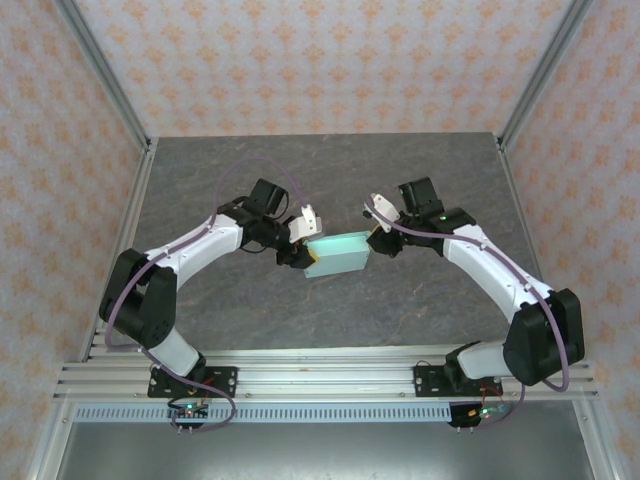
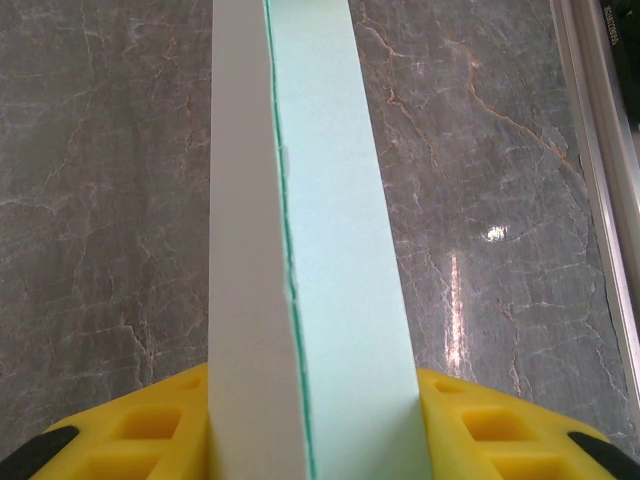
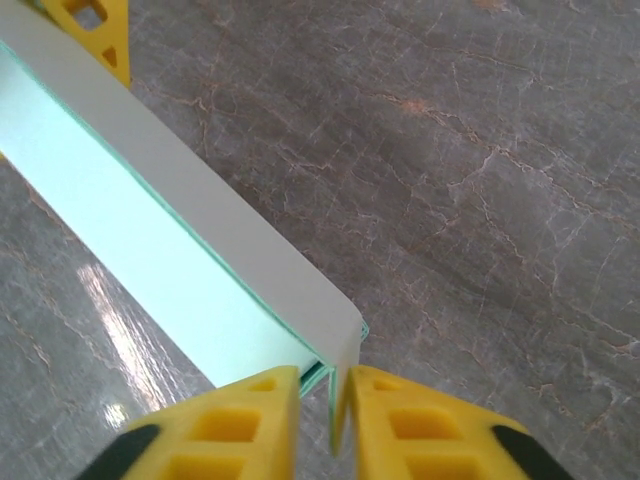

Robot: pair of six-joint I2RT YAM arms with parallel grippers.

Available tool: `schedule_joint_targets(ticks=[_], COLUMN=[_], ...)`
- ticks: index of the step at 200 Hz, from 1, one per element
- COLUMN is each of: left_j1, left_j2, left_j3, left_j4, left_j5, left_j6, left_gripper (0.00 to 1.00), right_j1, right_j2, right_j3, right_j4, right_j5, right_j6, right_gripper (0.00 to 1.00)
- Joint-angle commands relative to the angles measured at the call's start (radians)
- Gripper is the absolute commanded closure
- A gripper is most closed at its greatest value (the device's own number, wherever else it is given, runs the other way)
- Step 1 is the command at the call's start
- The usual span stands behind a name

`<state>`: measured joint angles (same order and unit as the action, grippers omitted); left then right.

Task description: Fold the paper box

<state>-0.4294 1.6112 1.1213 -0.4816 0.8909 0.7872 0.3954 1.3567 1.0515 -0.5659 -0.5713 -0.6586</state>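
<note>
The paper box [image 1: 338, 254] is a pale mint-teal rectangular box held in the air over the middle of the table, between both arms. My left gripper [image 1: 303, 255] is shut on its left end. In the left wrist view the box [image 2: 330, 250] runs away from me, its sides pressed against both yellow fingers [image 2: 150, 430]. My right gripper [image 1: 372, 243] is at the right end. In the right wrist view its jaws [image 3: 325, 400] have closed to a narrow slot round a thin flap at the box's [image 3: 150, 230] end corner, the flap against the right finger.
The grey marbled table [image 1: 330, 170] lies below, bounded by aluminium rails [image 1: 135, 215] at left and right and patterned walls behind. The left gripper's yellow fingertip [image 3: 95, 25] shows at the far end of the box in the right wrist view.
</note>
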Motion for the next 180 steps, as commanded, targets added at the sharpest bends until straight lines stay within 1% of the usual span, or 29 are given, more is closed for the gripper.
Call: schedule_joint_targets(ticks=[1,23,44,65,80,109,149,180], left_j1=[0.009,0.006,0.001,-0.002,-0.006,-0.008,-0.011,-0.01], left_j2=[0.008,0.001,-0.01,-0.017,-0.022,-0.022,-0.016,-0.014], left_j3=[0.02,0.012,-0.014,-0.04,-0.055,-0.074,-0.073,-0.077], left_j4=[-0.009,0.015,0.066,0.114,0.146,0.182,0.183,0.188], left_j5=[0.018,0.004,-0.039,-0.1,-0.115,-0.125,-0.142,-0.152], left_j6=[0.006,-0.015,-0.051,-0.087,-0.104,-0.126,-0.134,-0.141], left_gripper=[0.62,0.63,0.62,0.63,0.63,0.63,0.63,0.62], right_j1=[0.011,0.016,0.042,0.081,0.116,0.167,0.182,0.183], right_j2=[-0.003,0.001,-0.001,-0.016,-0.025,-0.018,-0.004,0.015], right_j3=[0.021,0.025,0.03,0.036,0.034,0.043,0.045,0.054], right_j4=[0.026,0.029,0.046,0.064,0.072,0.051,0.039,0.027], right_j5=[0.018,0.051,0.096,0.184,0.272,0.386,0.441,0.436], right_j6=[0.015,0.055,0.161,0.367,0.501,0.677,0.773,0.801], right_gripper=[0.86,0.95,0.96,0.97,0.98,0.99,0.99,0.99])
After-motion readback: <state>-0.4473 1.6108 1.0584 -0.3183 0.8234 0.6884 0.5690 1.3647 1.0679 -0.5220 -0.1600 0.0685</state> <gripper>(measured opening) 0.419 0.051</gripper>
